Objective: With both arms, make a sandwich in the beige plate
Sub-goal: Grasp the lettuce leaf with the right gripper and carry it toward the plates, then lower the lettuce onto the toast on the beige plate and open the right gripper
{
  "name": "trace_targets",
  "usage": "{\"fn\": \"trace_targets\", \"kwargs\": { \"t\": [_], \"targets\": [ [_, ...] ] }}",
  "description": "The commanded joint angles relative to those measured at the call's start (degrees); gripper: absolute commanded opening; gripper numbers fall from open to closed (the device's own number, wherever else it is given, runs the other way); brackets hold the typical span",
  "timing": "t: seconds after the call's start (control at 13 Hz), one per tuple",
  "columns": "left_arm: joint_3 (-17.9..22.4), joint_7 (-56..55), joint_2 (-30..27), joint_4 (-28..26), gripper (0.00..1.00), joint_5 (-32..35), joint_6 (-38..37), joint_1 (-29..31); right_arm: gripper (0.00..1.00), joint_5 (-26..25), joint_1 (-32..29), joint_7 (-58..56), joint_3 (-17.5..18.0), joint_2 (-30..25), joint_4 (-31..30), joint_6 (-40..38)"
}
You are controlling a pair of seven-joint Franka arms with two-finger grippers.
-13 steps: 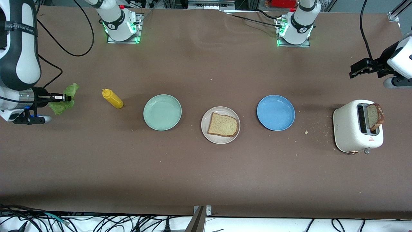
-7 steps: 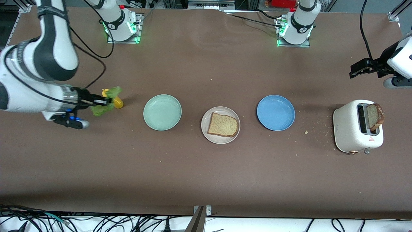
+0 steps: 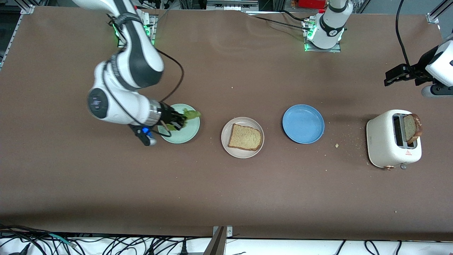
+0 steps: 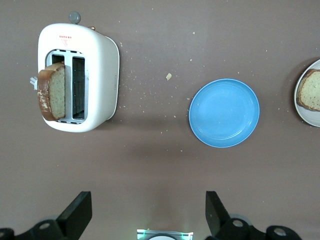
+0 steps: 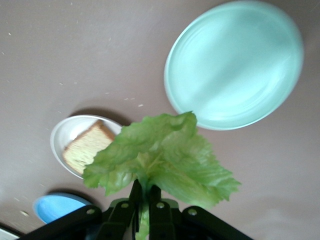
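Observation:
My right gripper (image 3: 181, 121) is shut on a ruffled green lettuce leaf (image 3: 191, 114) and holds it over the mint-green plate (image 3: 184, 136). In the right wrist view the fingertips (image 5: 136, 192) pinch the leaf (image 5: 160, 155) at its stem. The beige plate (image 3: 226, 146) lies at the table's middle with one toast slice (image 3: 245, 137) on it. A second slice (image 3: 411, 127) stands in the white toaster (image 3: 385, 141). My left gripper (image 3: 391, 76) waits open and empty over bare table by the toaster; its fingers (image 4: 75, 215) stand wide apart.
A blue plate (image 3: 303, 124) lies between the beige plate and the toaster. Crumbs (image 3: 337, 145) dot the table by the toaster. The right wrist view shows the mint-green plate (image 5: 235, 65), the beige plate (image 5: 59, 134) and the blue plate (image 5: 52, 207).
The right arm has swung from its end of the table past a yellow bottle to over the mint-green plate, carrying the lettuce. The left arm has not moved.

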Motion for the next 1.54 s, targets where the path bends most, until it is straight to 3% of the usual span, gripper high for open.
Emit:
{"fn": "trace_targets", "kwargs": {
  "t": [0.0,0.23,0.46,0.77,1.46],
  "targets": [
    [-0.3,-0.6,-0.1,0.3,1.0,2.4,-0.3,-0.2,0.0,4.1,4.1,10.0,0.1,5.6,4.2,6.4],
    [-0.3,-0.7,-0.1,0.3,1.0,2.4,-0.3,-0.2,0.0,4.5,5.7,20.2,4.8,13.8,11.2,13.7],
    [-0.3,-0.7,0.0,0.3,1.0,2.4,-0.2,-0.2,0.0,4.5,6.0,22.7,7.5,18.2,12.8,19.8],
    [-0.3,-0.7,-0.1,0.3,1.0,2.4,-0.2,-0.2,0.0,4.7,8.0,22.8,8.4,21.7,12.8,26.4],
    [-0.1,-0.6,0.0,0.2,1.0,2.5,-0.2,0.0,0.0,5.3,7.4,23.0,11.1,24.4,13.7,33.4]
  ]
}}
